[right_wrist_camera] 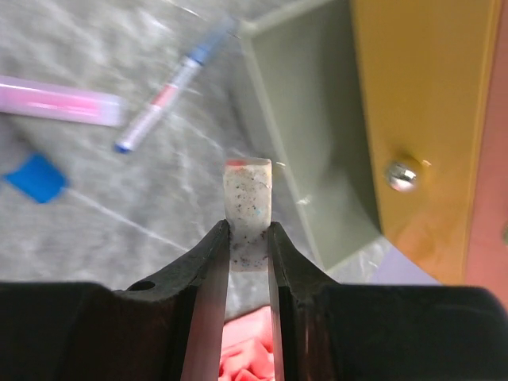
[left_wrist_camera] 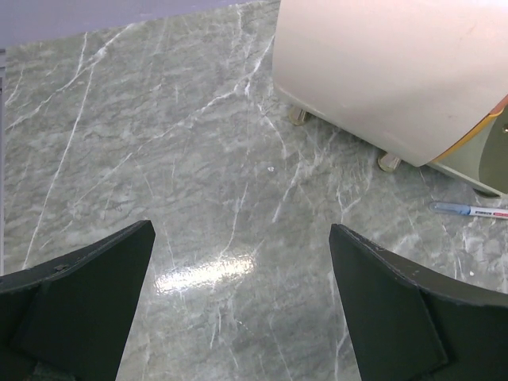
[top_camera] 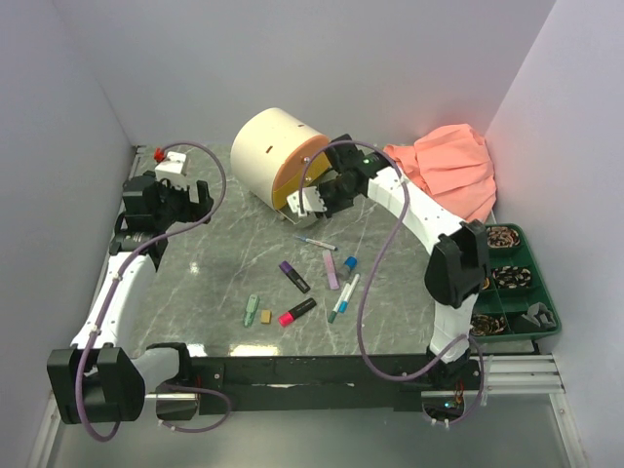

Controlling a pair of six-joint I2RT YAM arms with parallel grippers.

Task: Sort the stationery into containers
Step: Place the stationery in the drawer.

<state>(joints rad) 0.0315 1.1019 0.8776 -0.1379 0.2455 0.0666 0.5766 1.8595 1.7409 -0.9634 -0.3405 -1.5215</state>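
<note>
the right gripper (right_wrist_camera: 248, 228) is pinched narrow on a speckled white eraser (right_wrist_camera: 248, 194), long axis pointing to 12 o'clock. the open grey-green drawer (right_wrist_camera: 317, 159) lies just beside it at 1 o'clock, nearest this arm. the left gripper (left_wrist_camera: 240, 230) hangs wide, empty.

My right gripper (right_wrist_camera: 248, 232) pinches a speckled whitish eraser (right_wrist_camera: 248, 190) upright, just beside the pulled-out grey-green drawer (right_wrist_camera: 421, 95). A purple highlighter (top_camera: 293, 276), pink-black highlighter (top_camera: 297, 312), lilac marker (top_camera: 331, 269) and thin white pen (top_camera: 317, 242) lie flat, scattered apart.
</note>
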